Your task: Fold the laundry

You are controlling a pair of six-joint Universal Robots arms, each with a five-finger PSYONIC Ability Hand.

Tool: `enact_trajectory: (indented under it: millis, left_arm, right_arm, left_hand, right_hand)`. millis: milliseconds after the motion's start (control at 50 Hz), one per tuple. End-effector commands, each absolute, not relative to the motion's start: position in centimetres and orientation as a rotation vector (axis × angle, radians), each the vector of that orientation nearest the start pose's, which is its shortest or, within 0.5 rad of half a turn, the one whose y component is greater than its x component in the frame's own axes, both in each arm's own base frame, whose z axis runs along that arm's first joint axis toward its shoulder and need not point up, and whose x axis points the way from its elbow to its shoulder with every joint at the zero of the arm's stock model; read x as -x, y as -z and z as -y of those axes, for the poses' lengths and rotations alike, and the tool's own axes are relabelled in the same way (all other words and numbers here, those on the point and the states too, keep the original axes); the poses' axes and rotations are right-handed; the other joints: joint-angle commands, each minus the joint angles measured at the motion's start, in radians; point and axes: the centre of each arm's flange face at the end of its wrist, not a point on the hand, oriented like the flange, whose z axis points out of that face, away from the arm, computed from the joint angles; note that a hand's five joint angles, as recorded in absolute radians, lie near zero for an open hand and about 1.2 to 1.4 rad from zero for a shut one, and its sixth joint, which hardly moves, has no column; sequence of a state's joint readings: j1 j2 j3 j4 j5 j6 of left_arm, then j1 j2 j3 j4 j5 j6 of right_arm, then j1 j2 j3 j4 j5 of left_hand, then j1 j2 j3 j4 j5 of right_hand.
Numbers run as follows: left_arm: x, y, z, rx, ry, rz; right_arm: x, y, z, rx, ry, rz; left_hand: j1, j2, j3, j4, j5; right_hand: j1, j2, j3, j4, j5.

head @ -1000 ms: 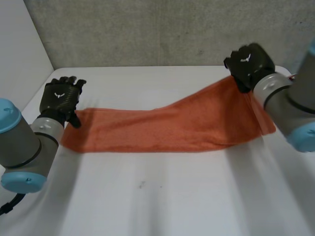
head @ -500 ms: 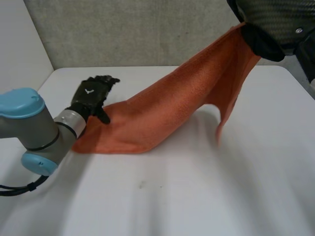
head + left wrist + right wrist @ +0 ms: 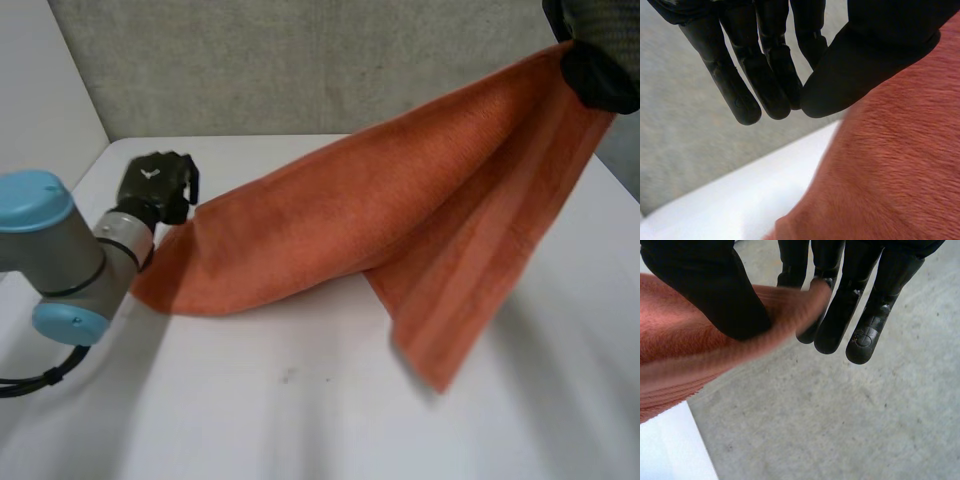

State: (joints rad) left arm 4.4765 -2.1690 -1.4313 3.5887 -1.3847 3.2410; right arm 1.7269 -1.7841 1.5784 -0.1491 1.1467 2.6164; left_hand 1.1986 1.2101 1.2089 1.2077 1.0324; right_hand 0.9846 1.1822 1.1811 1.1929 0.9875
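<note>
Left hand (image 3: 155,188): low, at about 9 o'clock on the tabletop (image 3: 250,410), at the near-flat end of the orange towel (image 3: 330,230).
Left hand grip: narrow. The thumb (image 3: 865,55) lies on the towel's edge with its tip closed against the straight fingers (image 3: 755,75), with no cloth showing between them.
Right hand (image 3: 598,60): high above the tabletop, toward 2 o'clock, at the towel's other end.
Right hand grip: narrow. The thumb (image 3: 715,290) presses a bunched edge of the towel against the fingers (image 3: 840,325), whose tips stick out straight past the cloth.
Orange towel: stretched between the two hands. It climbs from the 9 o'clock end, which rests on the tabletop just beside the left arm (image 3: 60,260), up to the 2 o'clock end.
Towel flap: the lower part hangs free, its tip pointing toward about 5 o'clock. Whether that tip touches the tabletop cannot be told.
</note>
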Motion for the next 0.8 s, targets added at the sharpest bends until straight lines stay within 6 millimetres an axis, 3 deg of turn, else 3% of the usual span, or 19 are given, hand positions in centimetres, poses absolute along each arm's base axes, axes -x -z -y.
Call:
enact_trajectory:
  millis: [20,120,220,300,320,340,360,380,400,500,540,580,700,800]
  left_arm:
    - [22.7,-19.8,36.4,-0.552,2.416,-2.248]
    - [21.7,-20.8,33.8,-0.545,2.39,-2.27]
    - [21.9,-20.9,31.6,-0.591,2.386,-2.297]
    - [22.2,-20.1,30.5,-0.625,2.368,-2.336]
    - [22.6,-19.8,30.4,-0.639,2.377,-2.333]
    - [22.9,-19.9,30.7,-0.653,2.398,-2.31]
    - [22.9,-19.9,30.7,-0.653,2.398,-2.31]
    - [23.3,-19.7,31.3,-0.66,2.41,-2.298]
    - [23.3,-19.7,31.3,-0.66,2.41,-2.298]
    - [26.1,-18.6,33.3,-0.739,2.455,-2.304]
    - [27.9,-17.8,34.3,-0.792,2.479,-2.303]
    - [28.7,-17.4,34.8,-0.818,2.486,-2.309]
    - [32.0,-15.5,33.9,-1.057,2.459,-2.468]
    - [33.4,-14.4,32.6,-1.223,2.423,-2.629]
  right_arm:
    - [-20.5,-37.7,24.5,1.062,2.555,-1.542]
    - [-20.5,-37.4,24.9,1.058,2.541,-1.563]
    - [-20.7,-35.7,25.2,1.069,2.481,-1.628]
    - [-20.7,-32.7,26.2,1.078,2.373,-1.734]
    - [-20.9,-32.3,26.0,1.085,2.354,-1.741]
    - [-20.9,-32.3,26.0,1.085,2.354,-1.741]
    - [-21.0,-32.1,25.9,1.086,2.343,-1.746]
    - [-21.0,-32.2,25.8,1.077,2.343,-1.742]
    - [-21.0,-32.2,25.8,1.077,2.343,-1.742]
    - [-21.0,-34.5,24.8,1.069,2.426,-1.654]
    - [-21.7,-37.0,23.0,1.067,2.484,-1.526]
    - [-22.0,-38.0,22.1,1.053,2.495,-1.47]
    - [-22.3,-41.1,19.7,1.014,2.54,-1.326]
    - [-22.4,-42.9,18.1,1.009,2.584,-1.234]
  left_hand:
    - [0.198,0.186,0.187,0.189,0.189]
    - [0.198,0.186,0.187,0.189,0.189]
    - [0.198,0.186,0.187,0.189,0.189]
    - [0.198,0.186,0.187,0.189,0.189]
    - [-0.052,-0.063,-0.062,-0.061,-0.06]
    - [-0.723,-0.734,-0.733,-0.732,-0.731]
    - [-0.73,-0.741,-0.74,-0.739,-0.738]
    - [-0.997,-1.009,-1.007,-1.006,-1.005]
    - [-1.0,-1.011,-1.01,-1.009,-1.008]
    - [-0.929,-0.941,-0.94,-0.938,-0.938]
    - [-0.935,-0.947,-0.946,-0.944,-0.944]
    - [-0.929,-0.941,-0.94,-0.938,-0.938]
    - [-0.891,-0.903,-0.902,-0.9,-0.9]
    - [-0.874,-0.885,-0.884,-0.883,-0.882]
  right_hand:
    - [0.412,0.214,0.215,0.203,0.234]
    - [0.412,0.214,0.215,0.203,0.234]
    - [0.412,0.214,0.215,0.203,0.234]
    - [0.412,0.214,0.215,0.203,0.234]
    - [0.412,0.214,0.215,0.203,0.234]
    - [0.412,0.214,0.215,0.203,0.234]
    - [0.412,0.214,0.215,0.203,0.234]
    - [0.412,0.214,0.215,0.203,0.234]
    - [0.412,0.214,0.215,0.203,0.234]
    - [0.412,0.214,0.215,0.203,0.234]
    - [0.412,0.214,0.215,0.203,0.234]
    - [0.412,0.214,0.215,0.203,0.234]
    - [0.412,0.214,0.215,0.203,0.234]
    - [0.412,0.214,0.215,0.203,0.234]
